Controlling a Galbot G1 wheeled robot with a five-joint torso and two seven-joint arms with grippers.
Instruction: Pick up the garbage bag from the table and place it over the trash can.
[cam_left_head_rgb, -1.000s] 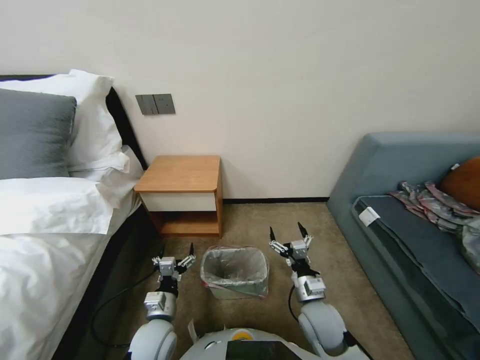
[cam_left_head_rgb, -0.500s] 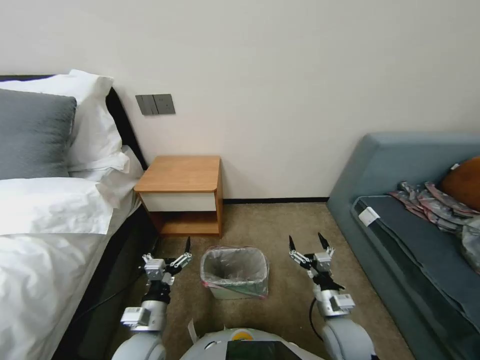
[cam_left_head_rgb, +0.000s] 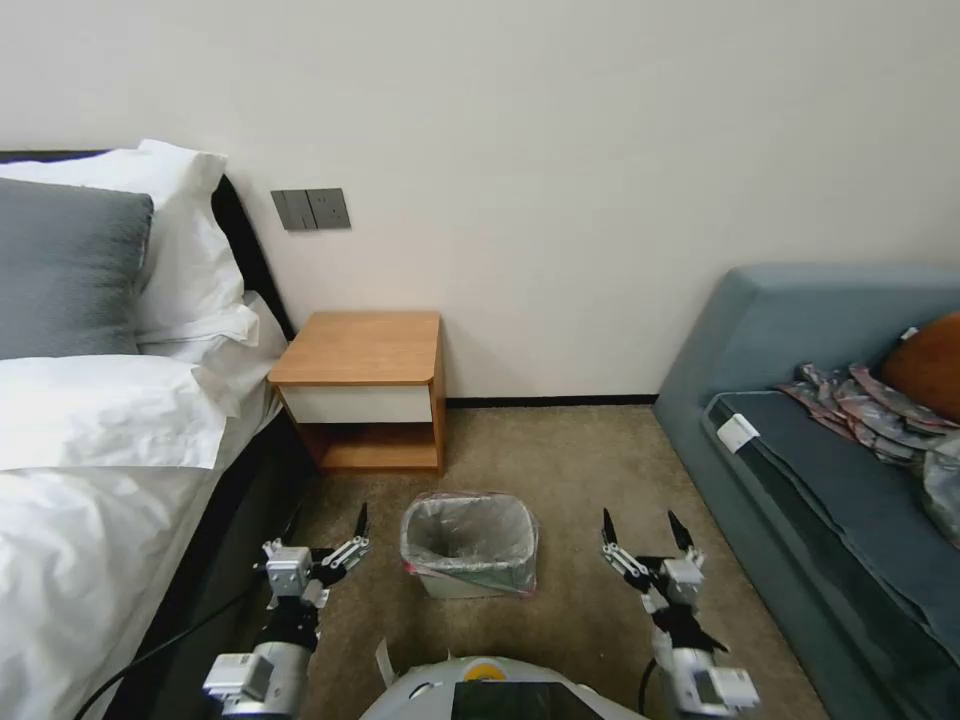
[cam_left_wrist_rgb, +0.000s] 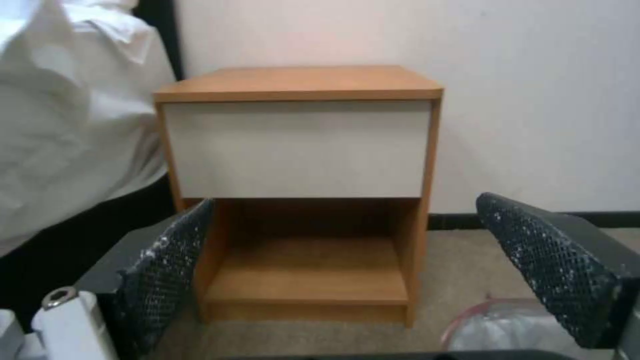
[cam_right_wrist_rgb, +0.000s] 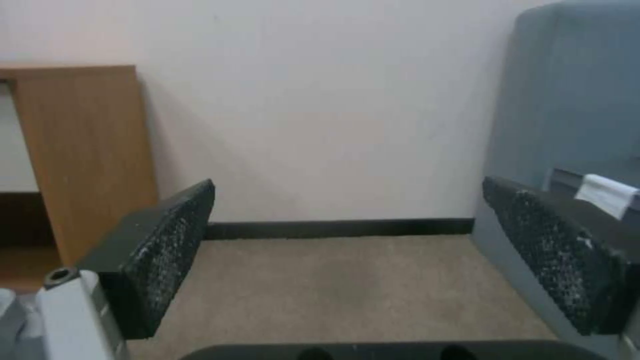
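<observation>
The trash can (cam_left_head_rgb: 452, 587) stands on the carpet in front of the table (cam_left_head_rgb: 365, 348), a wooden nightstand with a bare top. The garbage bag (cam_left_head_rgb: 468, 530) lines the can, its pinkish rim folded over the can's edge. My left gripper (cam_left_head_rgb: 325, 525) hangs open to the left of the can, apart from it. To the can's right, my right gripper (cam_left_head_rgb: 641, 528) is open and holds nothing. In the left wrist view the open left gripper (cam_left_wrist_rgb: 360, 260) faces the table (cam_left_wrist_rgb: 300, 82), and a corner of the garbage bag (cam_left_wrist_rgb: 507, 327) shows. The right gripper (cam_right_wrist_rgb: 353, 250) faces the wall.
A bed (cam_left_head_rgb: 90, 430) with white pillows runs along the left, its dark side close to my left arm. A blue-grey sofa (cam_left_head_rgb: 830, 400) with crumpled clear plastic bags fills the right. Carpet (cam_left_head_rgb: 570, 460) lies open between the table and the sofa.
Both arms have drawn back toward my body and spread outward, away from the trash can. Both grippers stay open. The can and bag have not moved.
</observation>
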